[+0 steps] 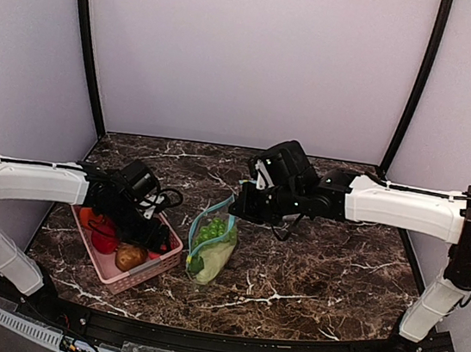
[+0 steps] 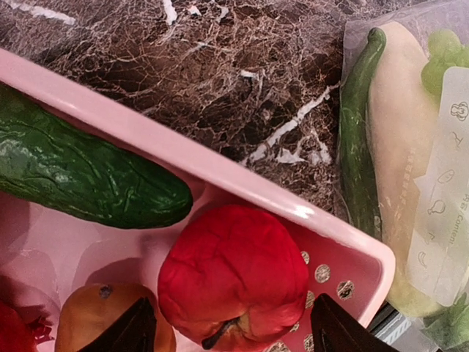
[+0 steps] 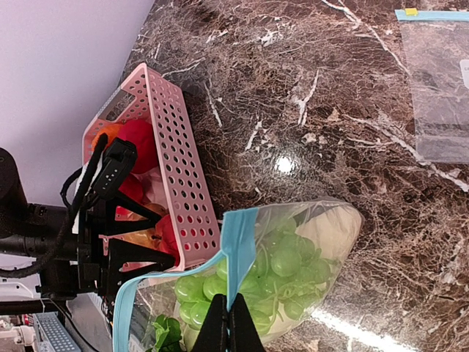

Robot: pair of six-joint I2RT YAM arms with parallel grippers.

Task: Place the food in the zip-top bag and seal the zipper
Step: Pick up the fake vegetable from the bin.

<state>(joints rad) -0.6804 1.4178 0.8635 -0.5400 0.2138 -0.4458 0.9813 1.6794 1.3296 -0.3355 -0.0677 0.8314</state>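
Observation:
The zip-top bag [image 1: 212,247] stands upright beside the pink basket [image 1: 122,280], holding green grapes [image 3: 289,265], a pale cabbage-like piece [image 2: 399,139] and a long green piece [image 2: 357,125]. Its mouth gapes, and my right gripper [image 3: 233,324] is shut on the teal zipper [image 3: 239,246], holding that edge up. Down inside the basket, my left gripper [image 2: 234,334] is open. Its fingertips [image 2: 135,330] straddle a red round food piece [image 2: 233,275] with a sliver of gap on each side. A dark green cucumber [image 2: 80,172] and an orange-brown piece [image 2: 95,315] lie next to it.
The basket's rim [image 2: 220,172] runs between the red piece and the bag. A second clear bag [image 3: 440,81] with a teal strip lies flat farther back on the marble table [image 1: 319,265]. Pale booth walls with black posts [image 1: 88,44] enclose the table.

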